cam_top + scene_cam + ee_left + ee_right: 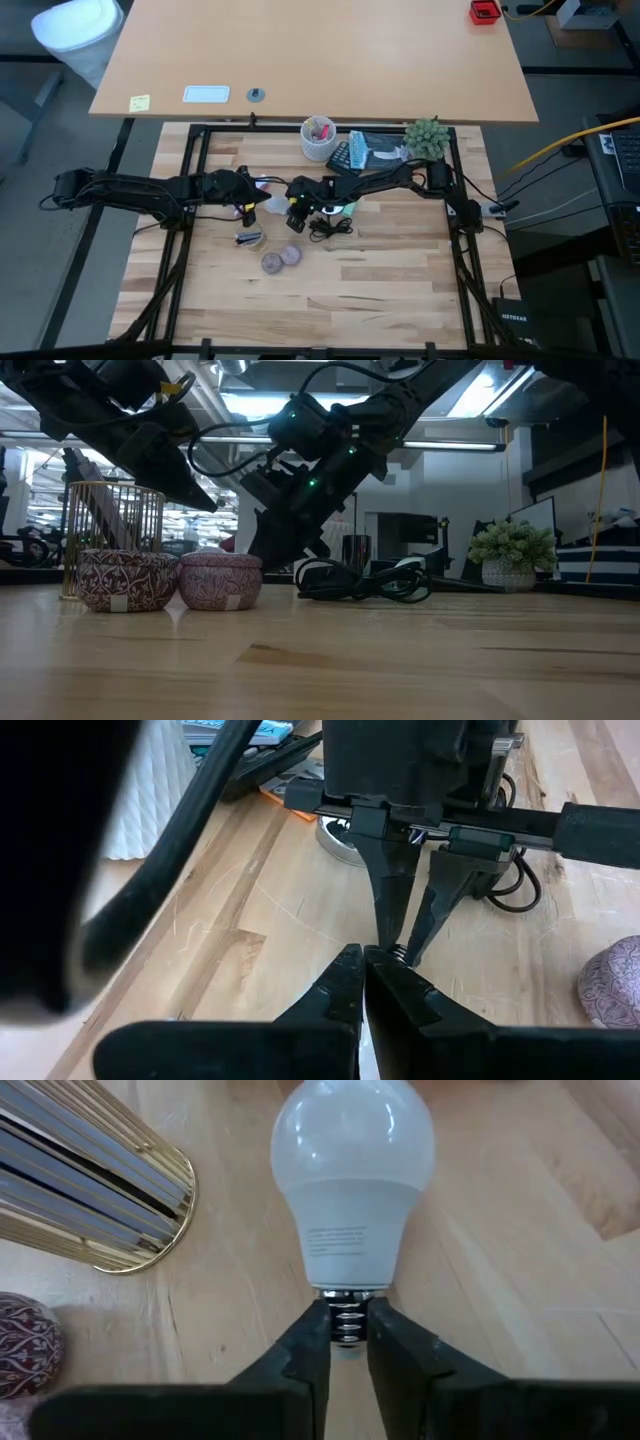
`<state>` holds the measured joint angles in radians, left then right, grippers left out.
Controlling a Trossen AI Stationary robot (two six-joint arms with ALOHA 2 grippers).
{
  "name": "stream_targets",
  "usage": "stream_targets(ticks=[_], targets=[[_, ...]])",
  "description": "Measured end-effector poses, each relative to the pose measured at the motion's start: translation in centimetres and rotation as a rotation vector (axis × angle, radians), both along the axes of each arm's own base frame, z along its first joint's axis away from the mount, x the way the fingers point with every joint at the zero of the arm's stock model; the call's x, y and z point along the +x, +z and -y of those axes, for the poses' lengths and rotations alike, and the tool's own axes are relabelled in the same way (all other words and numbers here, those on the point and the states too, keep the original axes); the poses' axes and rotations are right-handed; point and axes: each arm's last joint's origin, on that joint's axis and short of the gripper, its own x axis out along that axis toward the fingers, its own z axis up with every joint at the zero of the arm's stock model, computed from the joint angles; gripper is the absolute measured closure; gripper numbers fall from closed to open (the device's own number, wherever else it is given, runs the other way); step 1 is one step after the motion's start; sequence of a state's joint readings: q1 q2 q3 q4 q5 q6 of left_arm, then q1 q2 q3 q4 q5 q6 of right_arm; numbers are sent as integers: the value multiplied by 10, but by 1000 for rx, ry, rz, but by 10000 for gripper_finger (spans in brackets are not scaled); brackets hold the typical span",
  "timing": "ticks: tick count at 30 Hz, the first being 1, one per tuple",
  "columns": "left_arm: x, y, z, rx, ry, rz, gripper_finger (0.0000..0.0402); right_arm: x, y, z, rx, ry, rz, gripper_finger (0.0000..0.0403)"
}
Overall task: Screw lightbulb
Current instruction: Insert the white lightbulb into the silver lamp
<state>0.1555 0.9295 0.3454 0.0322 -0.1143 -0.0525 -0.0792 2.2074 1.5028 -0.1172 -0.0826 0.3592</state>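
— Nearest, looking across the pale wooden table [420, 660]?

— Purple patterned round tins [220, 580], two of them, side by side and touching. Just behind, an upright gold wire cage [112, 525], its lower part cut off by one of the tins. A little farther back and beside the tins, a loose coil of black cable [365, 582].

— And the lightbulb?

— Lost behind the dark arms in the low view. Plain only from the right wrist: white rounded glass lightbulb [352, 1180] with a silvery metal screw base, near the gold cage, over the middle of the table. Resting on the wood or lifted off it: impossible to tell.

— Held?

— Yes. Right hand [347, 1335] drawn in narrow, one finger on each side of the screw base, pinching it, globe pointing away from the hand.

— Left hand?

— Left hand [362, 970] fully closed, fingertips pressed together, gripping nothing. Tips well above those of the right hand. From the left wrist, only a sliver of silvery thread visible between the right hand's fingers; globe covered.

— Farther off?

— Small green plant [512, 550] in a white pot near the table's far edge. Beyond that, a dim room, hard to make out.
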Motion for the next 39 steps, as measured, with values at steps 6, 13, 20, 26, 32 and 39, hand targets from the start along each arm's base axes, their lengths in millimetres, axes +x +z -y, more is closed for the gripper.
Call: stream_targets(ticks=[6,13,20,26,32,39], targets=[[0,0,0,0,0,0,400,0,0,0,1,-2,1,287],[0,0,0,1,0,2,398,5,3,-1,29,30,75,192],[0,0,0,1,0,2,398,15,21,-2,19,91,142,155],[0,0,0,1,0,0,398,14,20,-5,-88,189,139,153],[0,0,0,1,0,0,398,14,20,-4,-122,193,128,152],[0,0,0,8,-4,-1,398,14,16,-3,-160,190,113,152]])
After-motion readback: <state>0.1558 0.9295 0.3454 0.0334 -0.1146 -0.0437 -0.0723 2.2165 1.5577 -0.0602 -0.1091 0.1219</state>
